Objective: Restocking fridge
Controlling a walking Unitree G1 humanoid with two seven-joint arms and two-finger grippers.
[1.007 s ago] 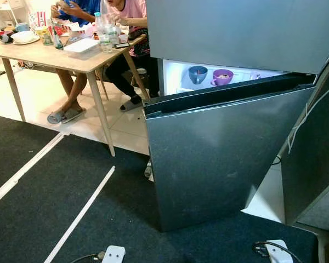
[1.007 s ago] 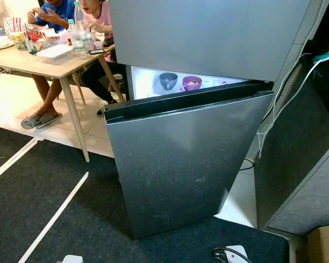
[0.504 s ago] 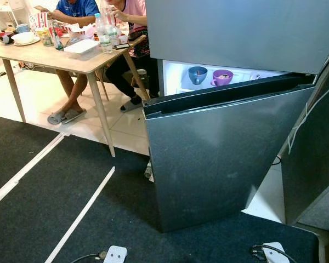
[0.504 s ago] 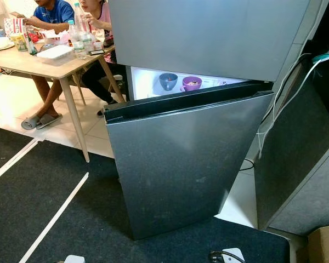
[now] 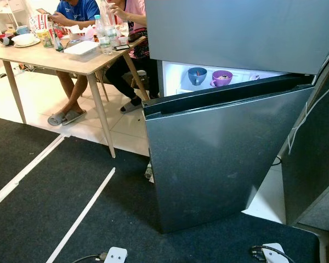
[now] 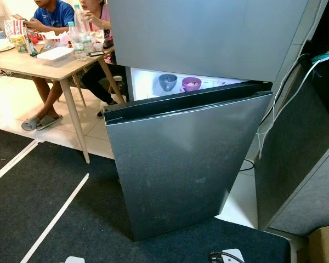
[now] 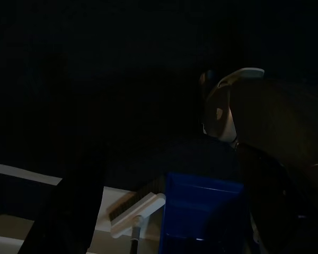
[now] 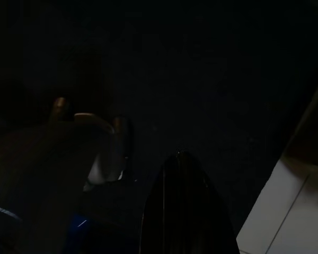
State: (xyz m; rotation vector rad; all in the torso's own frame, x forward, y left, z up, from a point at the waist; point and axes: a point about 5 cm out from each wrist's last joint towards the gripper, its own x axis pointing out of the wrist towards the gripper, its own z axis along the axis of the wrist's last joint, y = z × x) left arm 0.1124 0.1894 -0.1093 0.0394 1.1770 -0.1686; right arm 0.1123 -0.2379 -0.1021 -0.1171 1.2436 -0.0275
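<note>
The grey fridge (image 5: 230, 159) stands straight ahead, its lower door (image 6: 181, 164) swung partly open toward the room while the upper door (image 5: 236, 30) is closed. Through the gap above the open door's top edge the lit inside shows, and on the shelf (image 5: 183, 87) there a blue bowl (image 5: 197, 74) sits just beside a purple bowl (image 5: 222, 78), the blue one nearer the shelf's left end. The purple one has something pale in it that I cannot make out.

Off to the left is a wooden table (image 5: 49, 57) on pale floor tiles, with two people seated at its far side. Near the table's right edge lie a white tray (image 5: 80, 47) and a few clear water bottles (image 5: 101, 34); plates and cups crowd its left end. Dark mats (image 5: 71, 197) with white tape lines cover the floor in front of the fridge. A white cable (image 6: 279, 104) hangs down the fridge's right side.

Both wrist views are very dark. The left hand (image 7: 74, 206) shows as a black shape over a blue box (image 7: 201, 214) and a pale brush; the right hand (image 8: 183, 206) is one dark finger above the mat. Whether either hand is open or closed, I cannot tell.
</note>
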